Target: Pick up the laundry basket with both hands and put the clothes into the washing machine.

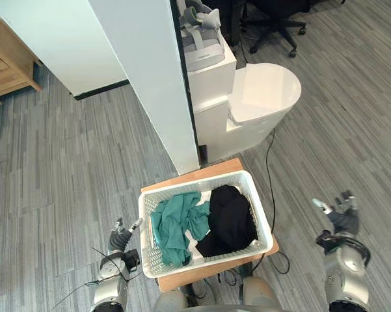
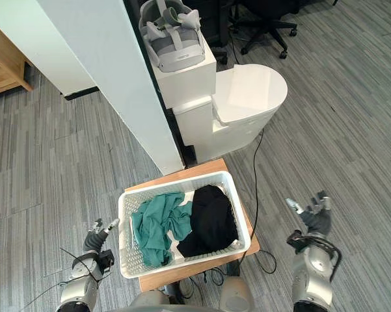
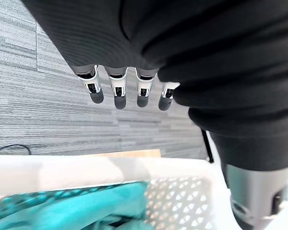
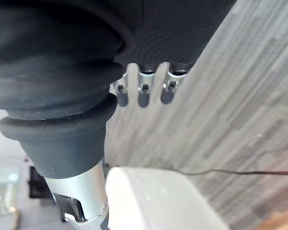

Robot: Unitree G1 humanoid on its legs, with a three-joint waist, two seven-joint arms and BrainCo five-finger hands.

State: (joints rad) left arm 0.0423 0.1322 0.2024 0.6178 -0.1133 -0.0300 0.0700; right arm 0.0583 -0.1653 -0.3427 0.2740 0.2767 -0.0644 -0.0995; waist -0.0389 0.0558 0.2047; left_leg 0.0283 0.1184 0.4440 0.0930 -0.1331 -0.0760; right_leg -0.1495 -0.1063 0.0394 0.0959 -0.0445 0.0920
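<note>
At the lower centre of the frame, the white perforated plastic laundry basket (image 1: pixel 153 257) sits on a low wooden table (image 1: pixel 208 171). Inside the basket, a crumpled teal garment (image 1: pixel 172 224) lies on the left and a black garment (image 1: pixel 231 221) on the right, the two touching at the middle. The left hand (image 1: pixel 120 237) is at the lower left, just beside the basket's left wall, released, its fingers (image 3: pixel 117 93) straight and holding nothing. The right hand (image 1: pixel 338 211) is at the lower right, well apart from the basket, likewise released with its fingers (image 4: pixel 144 93) extended over the grey plank floor (image 1: pixel 65 175). The white toilet (image 1: pixel 263 91) stands at the upper centre, beyond the table.
</note>
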